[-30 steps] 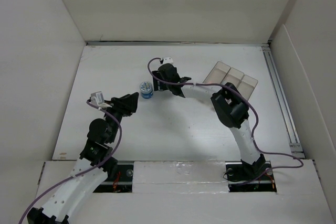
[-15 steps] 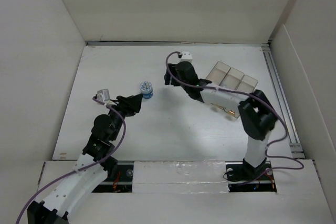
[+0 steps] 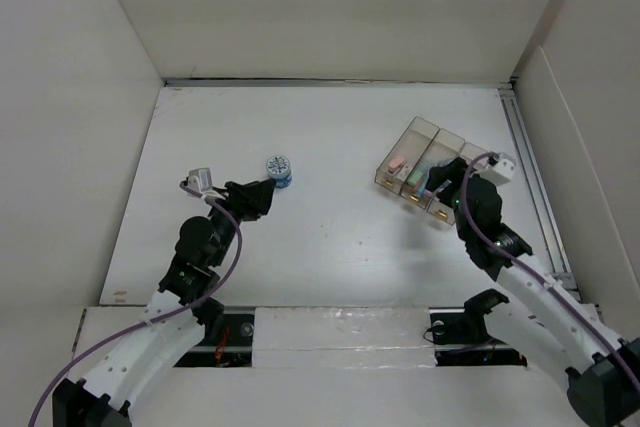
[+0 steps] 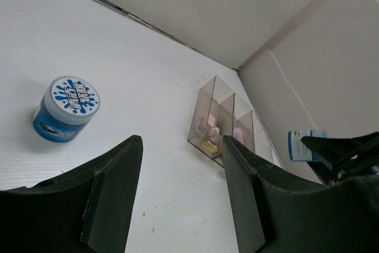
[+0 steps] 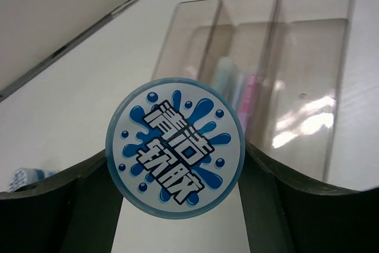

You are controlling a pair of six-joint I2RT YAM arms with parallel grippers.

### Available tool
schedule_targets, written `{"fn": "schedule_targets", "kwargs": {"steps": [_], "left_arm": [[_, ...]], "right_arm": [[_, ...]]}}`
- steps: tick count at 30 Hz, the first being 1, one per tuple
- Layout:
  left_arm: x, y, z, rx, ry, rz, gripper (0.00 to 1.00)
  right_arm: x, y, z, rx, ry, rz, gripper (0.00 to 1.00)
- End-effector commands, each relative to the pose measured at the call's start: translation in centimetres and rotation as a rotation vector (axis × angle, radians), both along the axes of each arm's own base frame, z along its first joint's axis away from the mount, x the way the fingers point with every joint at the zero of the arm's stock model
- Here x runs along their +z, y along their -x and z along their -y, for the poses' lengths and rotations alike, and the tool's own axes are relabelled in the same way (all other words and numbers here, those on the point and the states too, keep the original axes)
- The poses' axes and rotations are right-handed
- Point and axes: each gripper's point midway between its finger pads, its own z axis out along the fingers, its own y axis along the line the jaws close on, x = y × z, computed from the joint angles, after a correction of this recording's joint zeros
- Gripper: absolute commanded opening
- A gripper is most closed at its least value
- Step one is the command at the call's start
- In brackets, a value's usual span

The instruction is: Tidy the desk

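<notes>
White desk (image 3: 330, 137), left tool (image 4: 180, 146) spread empty, right tool (image 5: 174, 170) pinching blue-lidded jar (image 5: 175, 140)

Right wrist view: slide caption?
Right hand grips round blue-and-white plastic jar before clear three-compartment plastic tray.

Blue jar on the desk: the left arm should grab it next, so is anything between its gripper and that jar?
Nothing visible. The blue jar stands on bare desk just ahead of the open left gripper; the clear tray and the right gripper, shut on a second jar, are off to the right.
</notes>
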Motion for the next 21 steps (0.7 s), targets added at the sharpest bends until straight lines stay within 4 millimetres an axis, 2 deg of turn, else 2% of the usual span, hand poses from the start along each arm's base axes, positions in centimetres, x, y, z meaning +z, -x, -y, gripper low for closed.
{"fn": "schedule_targets", "kwargs": {"steps": [1, 4, 6, 9, 11, 14, 15, 18, 21], "left_arm": [[2.0, 0.1, 1.0, -0.048, 0.034, 0.054, 0.52], [2.1, 0.3, 1.3, -0.07, 0.039, 0.057, 0.52], [2.2, 0.3, 1.4, -0.072, 0.041, 0.058, 0.52], [2.2, 0.3, 1.1, -0.06, 0.032, 0.056, 0.52], [2.4, 0.4, 0.9, -0.05, 0.037, 0.066, 0.52], [2.6, 0.5, 1.0, -0.056, 0.045, 0.071, 0.52], [2.4, 0.4, 1.1, -0.061, 0.043, 0.068, 0.52], [2.1, 0.2, 1.3, -0.064, 0.034, 0.054, 0.52], [1.8, 0.1, 1.4, -0.07, 0.028, 0.041, 0.52]], "right_arm": [[0.6, 1.2, 4.5, -0.17, -0.054, 0.041, 0.31], [0.5, 0.2, 6.3, -0.204, -0.071, 0.03, 0.31], [0.0, -0.9, 6.1, -0.184, -0.084, 0.008, 0.3], [-2.8, -2.6, 5.7, -0.176, -0.078, -0.099, 0.3], [-4.5, -3.2, 6.6, -0.219, -0.035, -0.155, 0.3], [-3.2, -4.8, 7.6, -0.232, -0.057, -0.102, 0.29], [-2.2, -5.4, 8.2, -0.249, -0.065, -0.058, 0.29], [-0.9, -7.0, 8.5, -0.258, -0.075, -0.036, 0.3], [-1.3, -8.2, 9.8, -0.309, -0.045, -0.063, 0.3]]}}
